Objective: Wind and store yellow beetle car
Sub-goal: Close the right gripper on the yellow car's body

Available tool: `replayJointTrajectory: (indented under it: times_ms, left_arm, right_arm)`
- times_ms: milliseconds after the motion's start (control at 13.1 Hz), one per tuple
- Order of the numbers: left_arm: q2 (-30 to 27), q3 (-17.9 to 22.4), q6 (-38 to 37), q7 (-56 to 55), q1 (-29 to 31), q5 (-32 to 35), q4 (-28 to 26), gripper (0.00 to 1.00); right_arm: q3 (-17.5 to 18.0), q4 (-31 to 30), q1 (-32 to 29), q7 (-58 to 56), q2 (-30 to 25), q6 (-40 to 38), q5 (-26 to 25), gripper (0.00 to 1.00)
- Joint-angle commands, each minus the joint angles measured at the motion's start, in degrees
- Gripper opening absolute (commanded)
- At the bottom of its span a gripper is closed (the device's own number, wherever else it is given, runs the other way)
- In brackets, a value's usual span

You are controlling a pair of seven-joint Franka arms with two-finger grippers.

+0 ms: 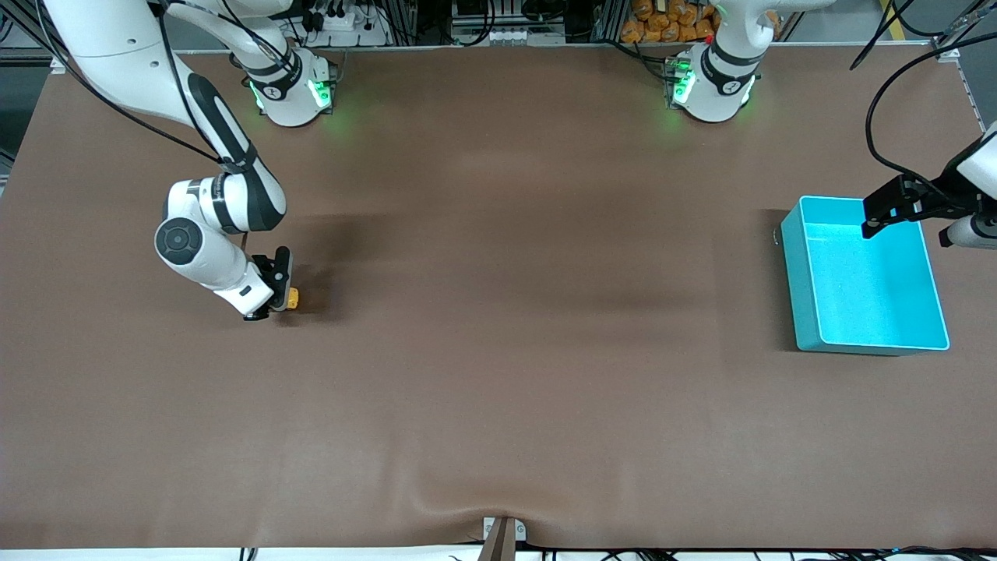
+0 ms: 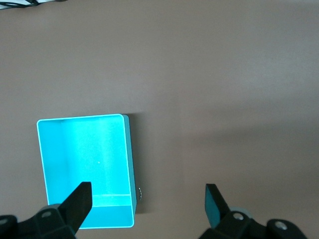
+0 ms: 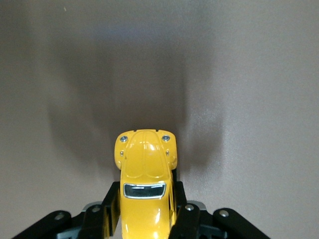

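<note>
The yellow beetle car (image 1: pixel 292 298) is a tiny yellow toy at the right arm's end of the table. My right gripper (image 1: pixel 277 299) is shut on it, low at the brown mat. In the right wrist view the yellow beetle car (image 3: pixel 144 184) shows its hood and dark windscreen between the black fingers (image 3: pixel 110 204). The cyan bin (image 1: pixel 863 274) stands empty at the left arm's end. My left gripper (image 1: pixel 876 216) is open and empty over the bin's edge nearest the robot bases. In the left wrist view the cyan bin (image 2: pixel 84 164) lies below my left gripper (image 2: pixel 148 199).
The brown mat (image 1: pixel 498 312) covers the whole table. A small thin silvery curved thing (image 1: pixel 776 237) shows at the bin's wall that faces the right arm's end. A bracket (image 1: pixel 502 534) sits at the table edge nearest the front camera.
</note>
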Motion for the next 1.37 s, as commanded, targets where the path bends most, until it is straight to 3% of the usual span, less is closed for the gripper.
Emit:
replayJointTrajectory:
  times_ms: [0, 1298]
  left_arm:
    - [-1.0, 0.0, 0.4, -3.5, 0.2, -0.5, -0.4, 1.00]
    - [-0.9, 0.0, 0.5, 0.3, 1.0, -0.1, -0.7, 1.00]
  right_arm:
    - [-0.4, -0.3, 1.2, -0.3, 0.2, 0.3, -0.7, 0.39]
    - [-0.4, 0.2, -2.2, -3.4, 2.4, 2.7, -0.7, 0.35]
